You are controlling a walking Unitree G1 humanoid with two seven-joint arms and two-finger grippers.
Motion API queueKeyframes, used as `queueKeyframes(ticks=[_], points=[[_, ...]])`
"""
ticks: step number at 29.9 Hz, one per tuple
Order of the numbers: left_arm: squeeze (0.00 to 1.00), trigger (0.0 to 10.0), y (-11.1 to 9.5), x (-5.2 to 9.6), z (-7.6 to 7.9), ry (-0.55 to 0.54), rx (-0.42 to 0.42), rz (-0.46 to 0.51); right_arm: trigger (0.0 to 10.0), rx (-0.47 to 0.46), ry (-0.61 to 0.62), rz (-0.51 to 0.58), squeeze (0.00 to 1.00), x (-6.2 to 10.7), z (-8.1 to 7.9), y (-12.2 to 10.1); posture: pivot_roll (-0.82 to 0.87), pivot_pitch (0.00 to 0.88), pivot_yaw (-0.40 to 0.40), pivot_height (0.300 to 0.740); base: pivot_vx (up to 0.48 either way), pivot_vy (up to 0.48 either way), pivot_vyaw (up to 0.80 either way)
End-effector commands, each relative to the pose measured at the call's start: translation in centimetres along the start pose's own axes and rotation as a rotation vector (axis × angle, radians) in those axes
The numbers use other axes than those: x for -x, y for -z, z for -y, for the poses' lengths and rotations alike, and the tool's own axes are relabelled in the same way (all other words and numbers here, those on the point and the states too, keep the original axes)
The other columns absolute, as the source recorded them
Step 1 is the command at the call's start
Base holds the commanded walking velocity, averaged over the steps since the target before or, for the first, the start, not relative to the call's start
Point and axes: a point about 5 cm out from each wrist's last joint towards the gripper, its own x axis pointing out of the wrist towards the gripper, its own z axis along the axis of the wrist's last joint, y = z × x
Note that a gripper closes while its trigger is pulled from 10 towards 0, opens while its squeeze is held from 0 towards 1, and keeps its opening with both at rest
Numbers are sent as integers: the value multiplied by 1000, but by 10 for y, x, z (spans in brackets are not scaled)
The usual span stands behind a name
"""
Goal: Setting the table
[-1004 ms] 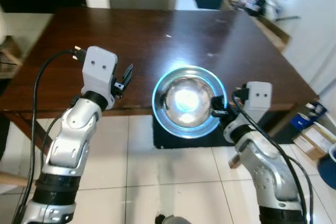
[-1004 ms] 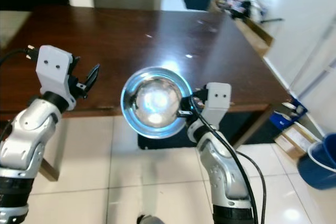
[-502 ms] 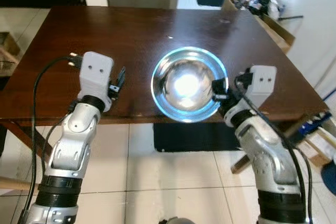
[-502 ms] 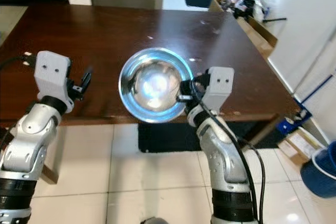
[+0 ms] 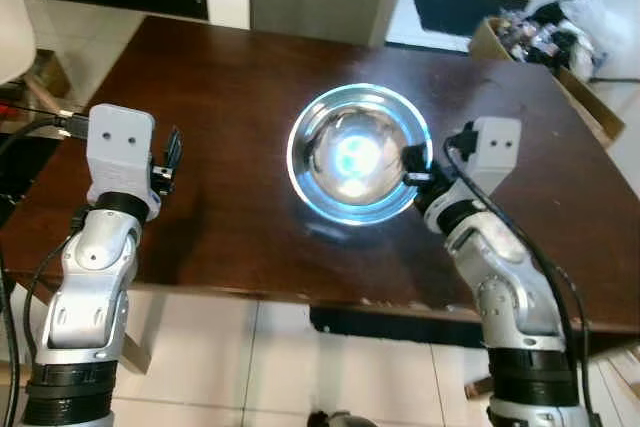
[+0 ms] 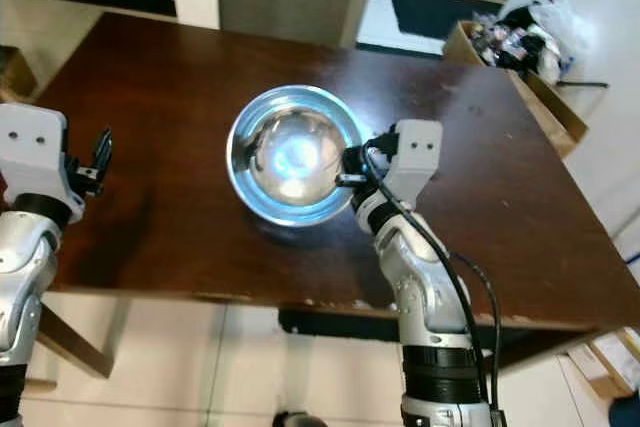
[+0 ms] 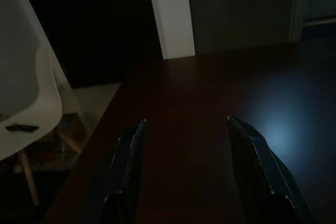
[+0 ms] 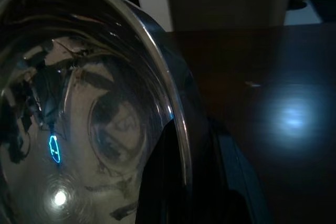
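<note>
Here, view by view:

Left eye view: the right gripper [image 5: 414, 169] pinches the near-right rim of the steel bowl [image 5: 356, 152], its fingers closed on the thin metal; the bowl sits over the middle of the dark wooden table [image 5: 250, 97] — whether it rests on the wood or hangs just above it I cannot tell; a rim hold suits it, since the bowl is too wide to span. The left gripper [image 5: 172, 155] hovers over the table's left part, well apart from the bowl, fingers parted with nothing between them.

Right eye view: same scene; the bowl's rim [image 6: 240, 142] lies well back from the table's near edge [image 6: 300, 299] and from both side edges, so there looks to be bare wood all round for setting it down and drawing the arm back; a cardboard box of clutter [image 6: 520, 42] stands on the floor beyond the far right corner, off the table.

Left wrist view: dim; the two black fingers [image 7: 128, 166] stand wide apart over bare tabletop, holding nothing; a white chair [image 7: 31, 108] stands past the table's edge — out of the way, I judge, unless the arm swings outward.

Right wrist view: the bowl's polished inside [image 8: 79, 129] curves close; one black finger [image 8: 210, 177] presses the outside of the wall just under the rim — a narrow grip, likely to slip if tilted.
</note>
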Motion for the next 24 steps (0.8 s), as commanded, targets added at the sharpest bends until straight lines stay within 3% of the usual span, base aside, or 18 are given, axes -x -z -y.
queueKeyframes(ticks=[1,13,21,24], points=[[0,10000,0,-1,9,34,-12,0,10000,5,12,9,0,1,4,-1,-16,30,-34,740,322,0,0],[0,10000,-3,-7,14,71,-16,8,10000,22,51,34,0,5,13,-3,-27,26,-18,740,305,0,0],[0,10000,-7,-14,31,136,-15,28,10000,6,105,73,0,4,23,-10,-31,24,-6,740,284,0,0],[0,10000,-5,-16,26,153,-30,21,10000,27,97,59,0,7,26,-10,-34,24,-1,740,86,0,0]])
